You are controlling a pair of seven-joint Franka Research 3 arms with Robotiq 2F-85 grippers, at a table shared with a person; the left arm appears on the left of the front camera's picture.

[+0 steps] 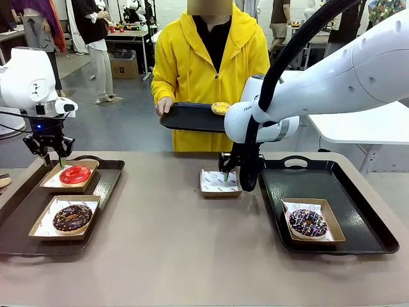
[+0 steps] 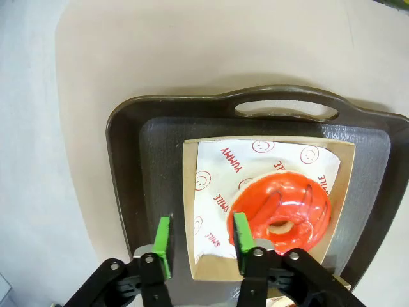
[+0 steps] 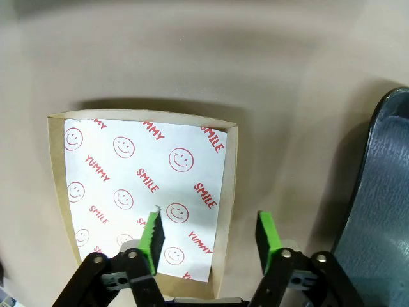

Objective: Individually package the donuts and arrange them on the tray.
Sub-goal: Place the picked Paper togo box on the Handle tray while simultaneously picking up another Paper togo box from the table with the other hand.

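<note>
Two claws low over boxes, person waiting with a fourth donut.

Left tray [image 1: 108,167] on the bench [image 1: 172,243]: red donut [image 1: 75,174] in the far box [image 1: 88,166], chocolate donut [image 1: 72,217] in the near box [image 1: 39,224]. Left claw [image 2: 199,238] hangs just over the far box's edge, jaws part-open, holding nothing; one pad sits beside the red donut, contact unclear. Mid-bench, an empty paper-lined box [image 3: 137,192] lies just left of the right tray [image 1: 358,211]. Right claw [image 3: 209,238] straddles its side wall, jaws apart, not clamped on it. Sprinkled dark donut [image 1: 308,222] sits boxed on the right tray. Across the bench, a person in a yellow coat holds a dark tray [image 1: 188,117] bearing the yellow donut [image 1: 220,108].
</note>
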